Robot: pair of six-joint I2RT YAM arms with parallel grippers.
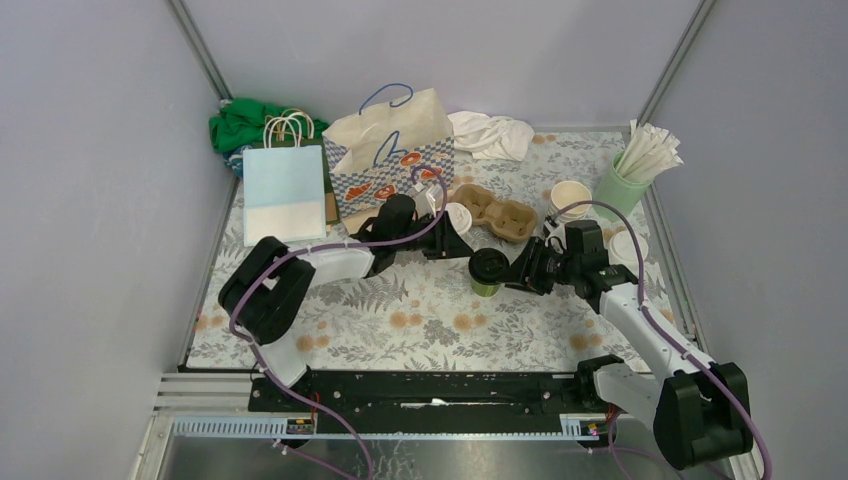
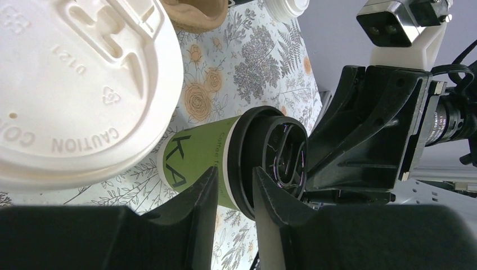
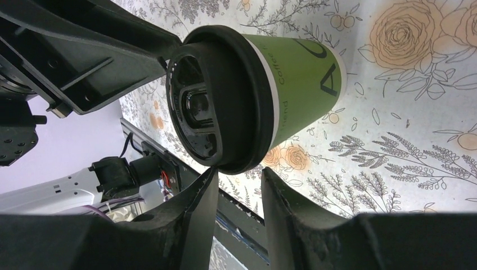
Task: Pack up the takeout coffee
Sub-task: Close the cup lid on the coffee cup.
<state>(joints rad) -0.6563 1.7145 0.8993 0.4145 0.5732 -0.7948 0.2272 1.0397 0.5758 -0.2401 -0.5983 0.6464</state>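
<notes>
The green paper cup (image 1: 488,272) with a black lid stands upright near the middle of the flowered desk (image 1: 400,320), dark lettering on its side; the left gripper (image 2: 233,180) sits at its 10 o'clock, its fingers parted by a narrow gap with nothing between them, tips pointing at the cup from just beside it; the right gripper (image 3: 239,174) comes in from 3 o'clock, likewise slightly spread and pinching nothing, its tips right at the rim of the black lid; a white plastic lid (image 1: 458,217) embossed CAUTION lies close by the left gripper, at the green cup's 11 o'clock; a brown cardboard cup carrier (image 1: 497,212) rests at 12 o'clock; an open cream cup (image 1: 570,195) stands at 2 o'clock, and a loose white lid (image 1: 626,248) near the desk's right edge at 3 o'clock.
</notes>
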